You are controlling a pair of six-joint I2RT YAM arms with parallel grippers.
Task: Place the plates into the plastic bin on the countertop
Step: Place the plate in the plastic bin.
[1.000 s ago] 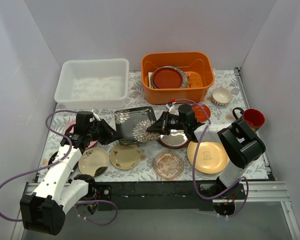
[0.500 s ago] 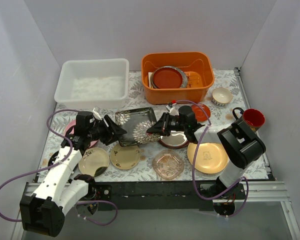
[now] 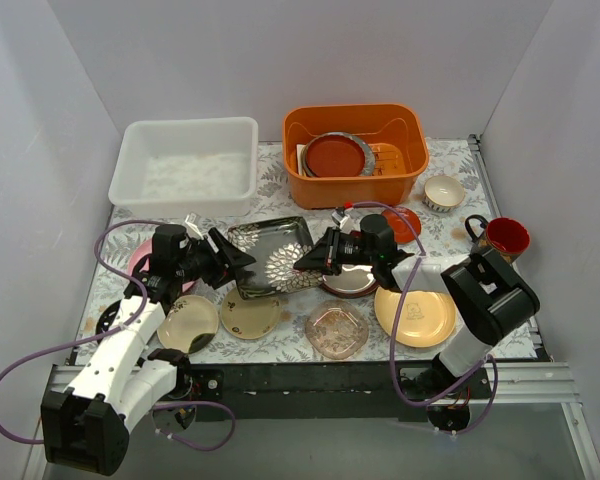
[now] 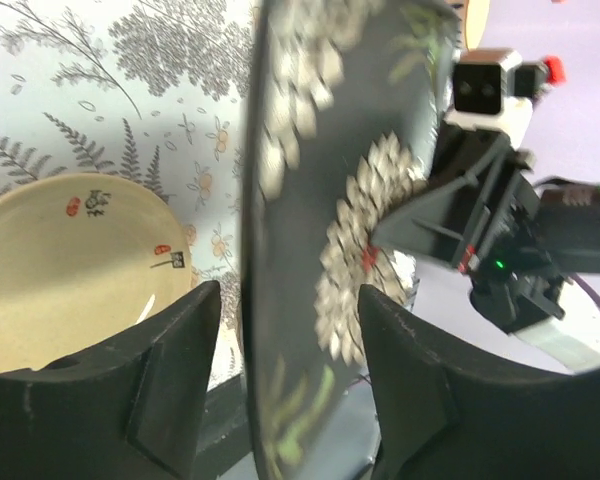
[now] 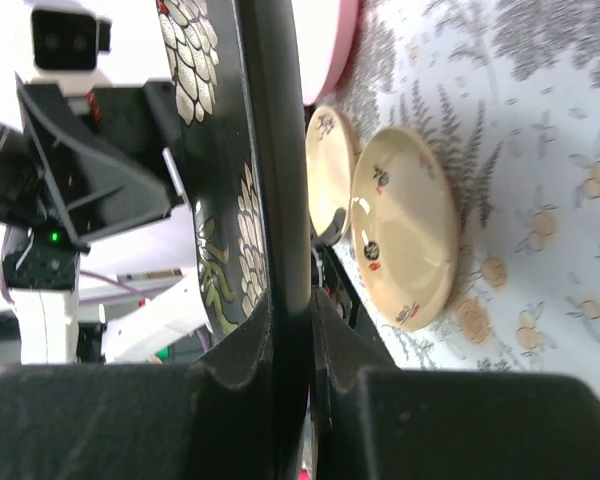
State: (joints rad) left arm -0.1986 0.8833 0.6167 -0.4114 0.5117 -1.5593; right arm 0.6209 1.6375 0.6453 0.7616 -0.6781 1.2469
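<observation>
**plate_watcher:** The black square floral plate point(image 3: 272, 257) hangs between the two claws. It's tilted and looks lifted off the countertop point(image 3: 285, 338). The right claw point(image 3: 304, 259) is pinched tight on the plate's right edge. In that arm's wrist view both fingers press flat against the rim.

**binbot99:** And the left claw point(image 3: 242, 263)? Is it gripping too?

**plate_watcher:** Nope, its fingers are spread apart. The plate's left edge sits in the gap between them with daylight on both sides, so that claw isn't clamping anything.

**binbot99:** Where's the bin in all this?

**plate_watcher:** The plastic bin point(image 3: 190, 123) sits beyond the left claw, toward the far left corner, well apart from the plate. On the near side of that claw two cream plates point(image 3: 188, 322) lie side by side. A pink plate point(image 3: 140, 258) peeks out from under the left arm. Right under the right claw there's a dark-rimmed glossy plate point(image 3: 348, 281). The pink scalloped glass plate point(image 3: 337, 330) is just nearer than that, and a gold plate point(image 3: 415, 314) is off to the claw's right. The orange tub point(image 3: 355, 182) stands beyond the right claw.
</observation>
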